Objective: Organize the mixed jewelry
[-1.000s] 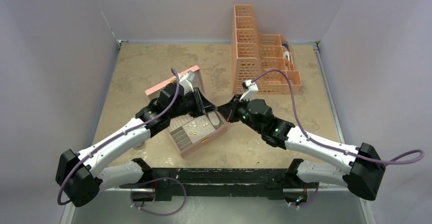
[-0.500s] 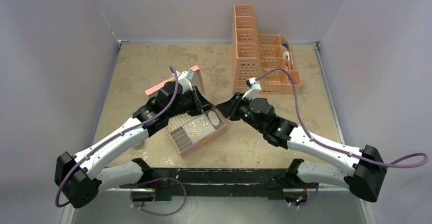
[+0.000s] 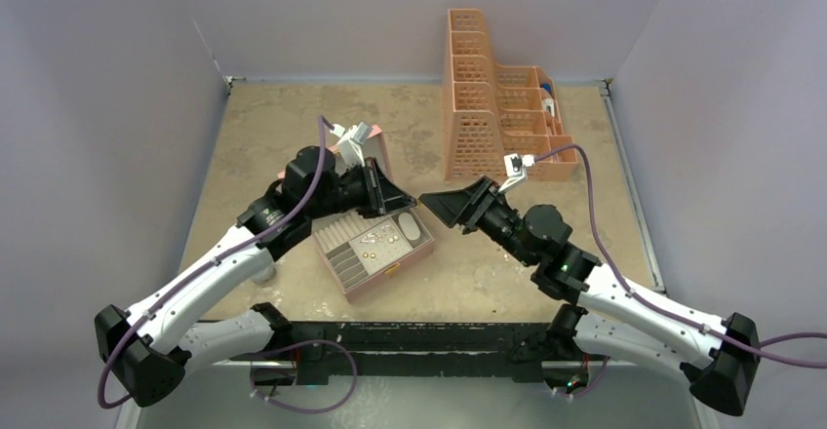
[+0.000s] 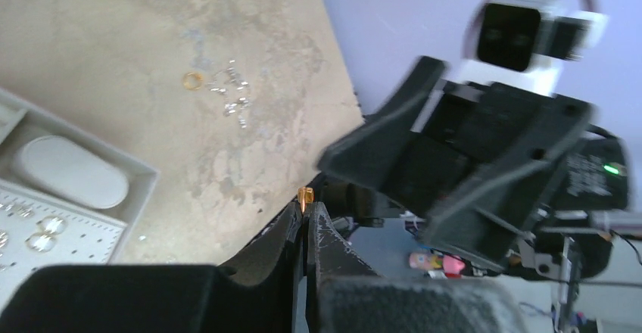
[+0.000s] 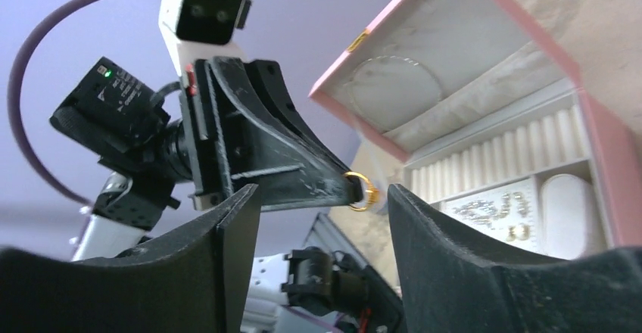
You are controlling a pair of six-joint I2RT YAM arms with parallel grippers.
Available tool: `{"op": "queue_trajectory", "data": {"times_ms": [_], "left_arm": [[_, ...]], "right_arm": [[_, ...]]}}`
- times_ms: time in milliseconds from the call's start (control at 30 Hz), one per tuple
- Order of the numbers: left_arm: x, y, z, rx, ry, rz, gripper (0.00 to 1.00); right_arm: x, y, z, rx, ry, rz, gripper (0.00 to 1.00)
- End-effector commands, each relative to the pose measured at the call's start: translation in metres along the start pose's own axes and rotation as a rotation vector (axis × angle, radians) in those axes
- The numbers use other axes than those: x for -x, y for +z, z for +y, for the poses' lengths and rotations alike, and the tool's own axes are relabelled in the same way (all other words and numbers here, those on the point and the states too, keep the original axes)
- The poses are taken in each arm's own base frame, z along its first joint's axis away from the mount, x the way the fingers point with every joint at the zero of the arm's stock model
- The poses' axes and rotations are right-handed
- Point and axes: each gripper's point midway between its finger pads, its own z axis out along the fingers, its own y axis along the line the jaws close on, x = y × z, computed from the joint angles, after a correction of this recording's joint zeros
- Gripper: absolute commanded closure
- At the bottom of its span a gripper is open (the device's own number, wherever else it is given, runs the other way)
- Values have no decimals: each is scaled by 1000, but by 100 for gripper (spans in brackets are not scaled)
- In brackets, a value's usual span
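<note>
Scene: overhead view of two arms reaching over a tan table (image 3: 254, 136), their tips close together at the frame's centre.
Box (image 3: 400, 268): pink, lying open just below centre, with its lid raised behind the left arm.
Left gripper (image 3: 413, 198): clenched on a small gold ring (image 5: 361, 189), which is pinched at the very fingertips above the box's upper right corner.
Right gripper (image 3: 436, 211): spread wide and holding nothing. Its tips face the ring from just right of centre and do not touch it.
Jewelry (image 3: 375, 244): tiny gold and silver items sit in the box's middle tray. Some loose pieces (image 4: 231, 98), one gold hoop and several silver bits, lie on the bare table in the upper left of the left wrist view.
Basket (image 3: 497, 117): orange, standing at upper right, well apart from the box.
Change: a second ago the two grippers met tip to tip over the box, and the right one was closed. Now the right one has opened and risen higher above the table. The left one is near the same spot. The box and basket have not moved.
</note>
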Motion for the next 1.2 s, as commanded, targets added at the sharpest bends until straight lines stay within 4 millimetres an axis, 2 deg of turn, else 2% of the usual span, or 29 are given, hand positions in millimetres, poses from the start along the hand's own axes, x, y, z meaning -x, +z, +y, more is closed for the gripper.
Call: {"op": "queue_trajectory", "data": {"times_ms": [0,167,233,267,367,533,867,1167], "left_arm": [[22,-36,-74,-241,119,-14,100],[26,-55,-106,-353,153,15,100],[27,-59,-114,-388,150,26,100],[27,-60,-117,-404,151,28,100],[27,-64,-124,-443,149,40,100],[26,-73,-137,-504,167,44,100],[21,-71,-130,-503,141,55,100],[21,-68,-125,-486,131,45,100]], "right_arm": [[10,-9,46,202,112,-4,34],[9,-19,78,378,136,28,34],[14,-27,89,447,154,11,38],[23,-35,102,520,159,-27,40],[31,-46,114,598,174,-67,45],[33,-42,117,600,173,-69,51],[31,-31,116,579,176,-58,63],[30,-31,117,591,171,-52,85]]}}
